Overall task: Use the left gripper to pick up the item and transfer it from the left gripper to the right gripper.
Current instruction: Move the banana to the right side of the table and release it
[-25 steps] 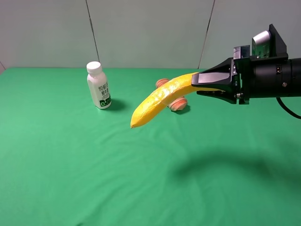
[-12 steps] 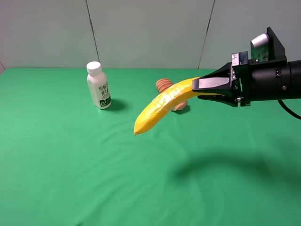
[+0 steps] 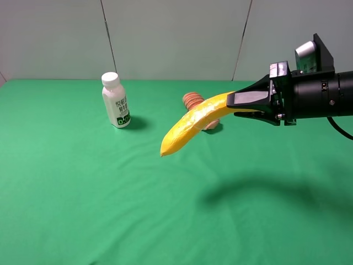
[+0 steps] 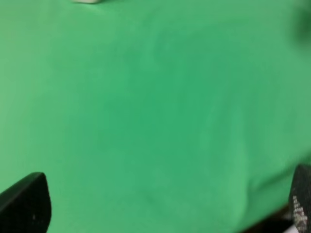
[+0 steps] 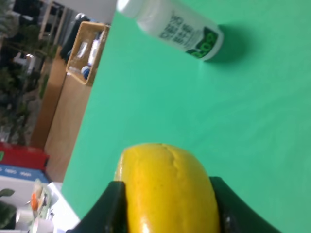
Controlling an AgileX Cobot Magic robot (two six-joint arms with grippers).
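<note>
The item, a curved yellow banana (image 3: 190, 124), hangs in the air over the green table, its free tip pointing down and to the left. My right gripper (image 3: 240, 102) reaches in from the right and is shut on the banana's upper end. In the right wrist view the banana (image 5: 167, 189) fills the space between the two black fingers (image 5: 109, 208). My left gripper does not appear in the exterior high view; its wrist view shows only two black fingertips (image 4: 24, 204) spread far apart over bare green cloth, holding nothing.
A white bottle (image 3: 116, 100) stands upright at the back left of the green table (image 3: 83, 193); it also shows in the right wrist view (image 5: 170, 26). A ridged orange-pink loaf (image 3: 194, 101) lies behind the banana. A grey wall closes the back.
My right gripper has shifted the banana slightly right and rolled a little, so more of the loaf behind it shows. The bottle has not moved.
</note>
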